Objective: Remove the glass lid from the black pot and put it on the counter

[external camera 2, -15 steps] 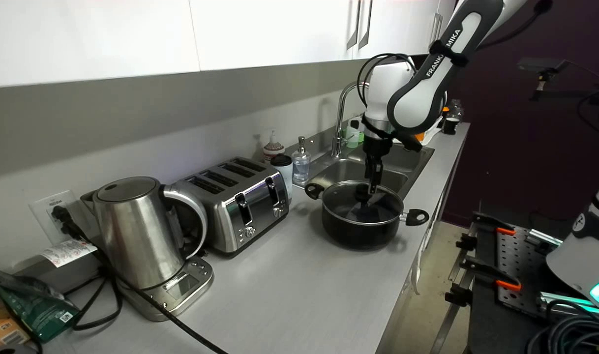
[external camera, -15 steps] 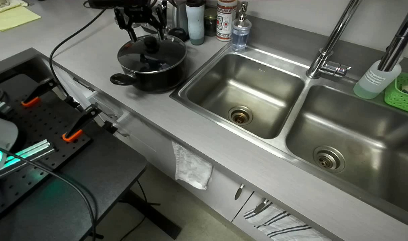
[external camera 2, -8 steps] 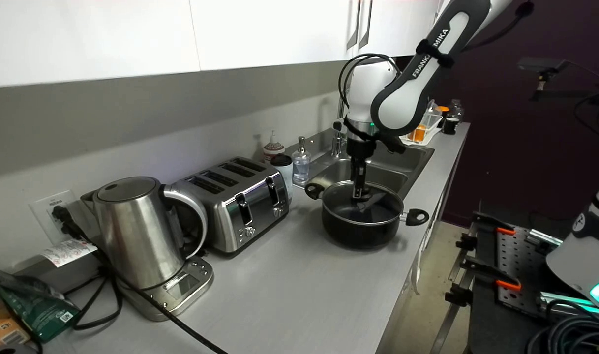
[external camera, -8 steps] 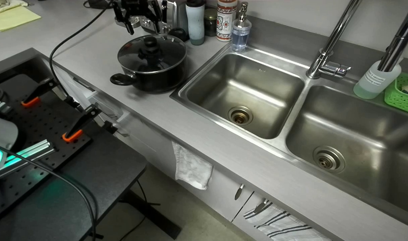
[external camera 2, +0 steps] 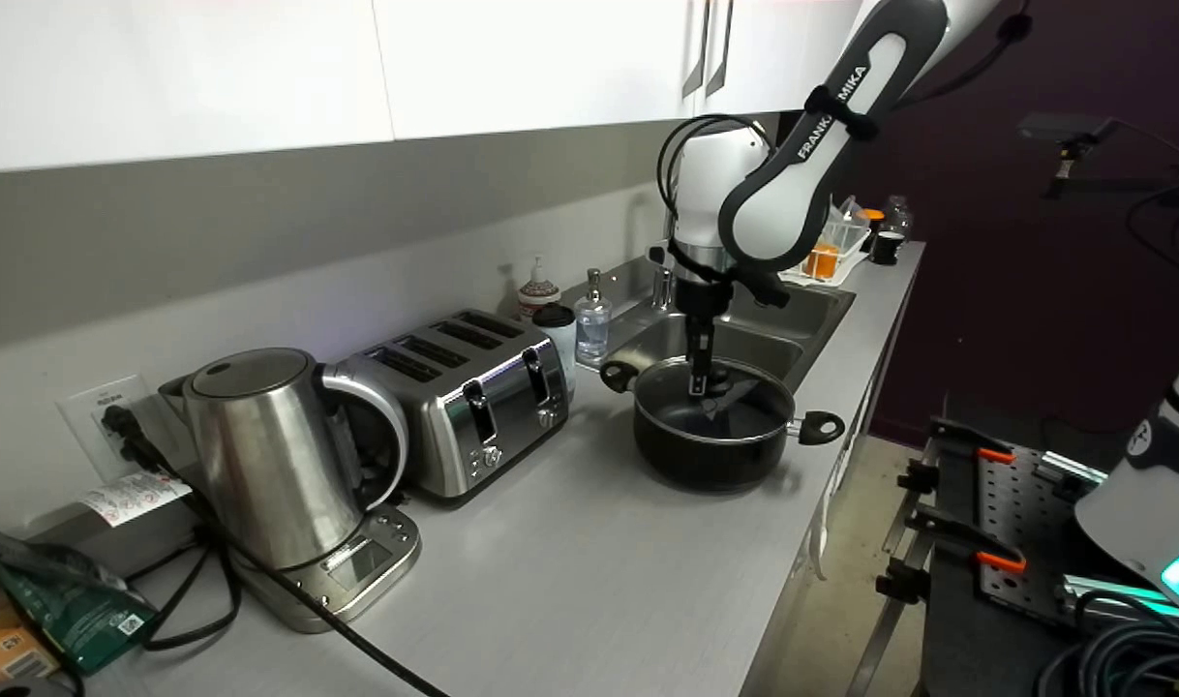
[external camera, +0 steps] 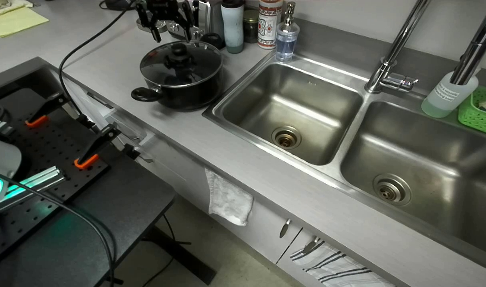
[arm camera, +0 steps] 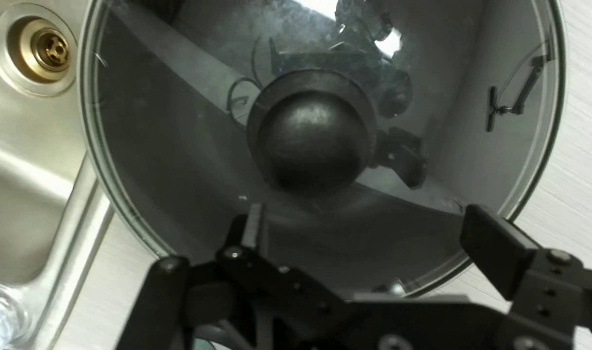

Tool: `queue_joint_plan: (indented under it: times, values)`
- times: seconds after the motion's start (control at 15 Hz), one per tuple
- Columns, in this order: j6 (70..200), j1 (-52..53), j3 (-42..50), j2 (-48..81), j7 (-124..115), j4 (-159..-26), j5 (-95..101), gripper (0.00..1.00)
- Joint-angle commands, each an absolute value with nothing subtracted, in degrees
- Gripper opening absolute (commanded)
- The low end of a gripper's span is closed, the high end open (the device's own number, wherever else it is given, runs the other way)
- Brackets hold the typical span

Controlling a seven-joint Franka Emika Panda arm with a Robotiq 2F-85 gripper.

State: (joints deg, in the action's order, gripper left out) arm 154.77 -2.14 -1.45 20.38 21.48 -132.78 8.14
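On the grey worktop, just beside the steel sink, I see the black pot standing upright. The glass lid lies flat on top of it. I have my fingers spread wide near the lid's black knob.

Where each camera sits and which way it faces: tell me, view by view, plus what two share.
An exterior view: high in front of the counter, facing down over the sink basins; tool and part of the base show.
An exterior view: near the kettle, facing along the counter; arm, tool and base show.
Wrist view: on the wrist, facing down at the glass lid; tool fingers show.
Both exterior views share the black pot, lid on.
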Motion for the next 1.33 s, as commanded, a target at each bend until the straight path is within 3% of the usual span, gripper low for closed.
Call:
queue_joint_plan:
  times: [0.0, 0.6, 0.67, 0.8, 1.13, 1.27]
  values:
    - [155.9, -2.7, -1.6, 19.2, 20.9, -134.5, 8.7, 1.00]
    - [158.0, -7.8, -1.6, 17.8, 23.3, -137.8, 7.3, 1.00]
    - [158.0, -7.9, -1.5, 17.8, 23.1, -137.8, 7.4, 0.75]
    - [157.9, -7.7, -1.5, 17.9, 22.8, -137.8, 7.6, 0.67]
    - [157.6, -7.3, -1.6, 17.6, 22.5, -137.6, 7.7, 0.28]
    - [157.5, -7.2, -1.6, 17.3, 22.4, -137.7, 7.7, 0.25]
